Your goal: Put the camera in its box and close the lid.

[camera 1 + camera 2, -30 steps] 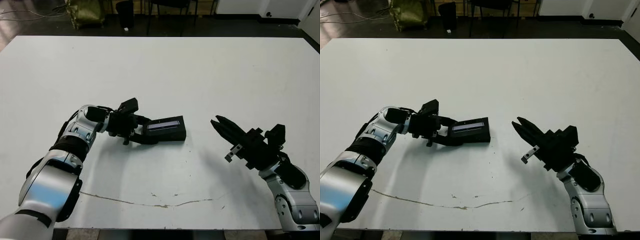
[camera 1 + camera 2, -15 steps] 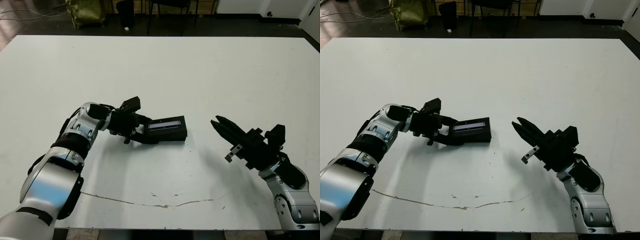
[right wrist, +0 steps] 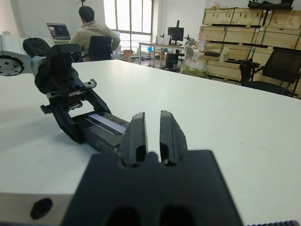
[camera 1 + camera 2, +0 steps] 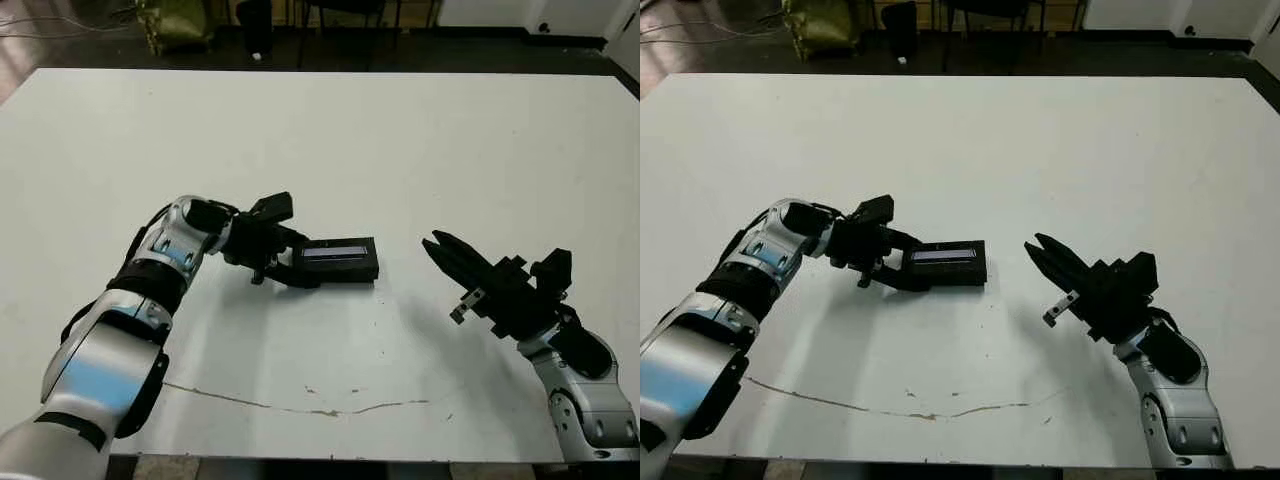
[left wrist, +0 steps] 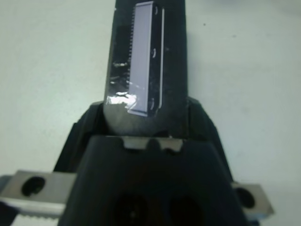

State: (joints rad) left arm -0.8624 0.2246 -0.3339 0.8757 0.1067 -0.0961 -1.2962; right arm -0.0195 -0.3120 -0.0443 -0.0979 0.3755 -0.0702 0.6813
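Note:
The lid (image 4: 340, 253), flat and black with a pale lilac strip along its top, lies level on the white table (image 4: 400, 140) at the centre. My left gripper (image 4: 307, 262) is shut on its left end, one finger on each side, as the left wrist view shows around the lid (image 5: 146, 70). The box and the camera are hidden; I cannot tell whether they are under the lid. My right gripper (image 4: 437, 245) hovers to the right of the lid, apart from it, with its fingers (image 3: 138, 129) shut on nothing and pointing at the lid (image 3: 106, 125).
A thin crack line (image 4: 300, 400) runs across the table near the front edge. Chairs and a bag (image 4: 175, 25) stand on the floor beyond the far edge. In the right wrist view a person (image 3: 91, 30) sits at a desk far behind.
My left gripper has shifted the lid slightly to the right. The right arm has not moved.

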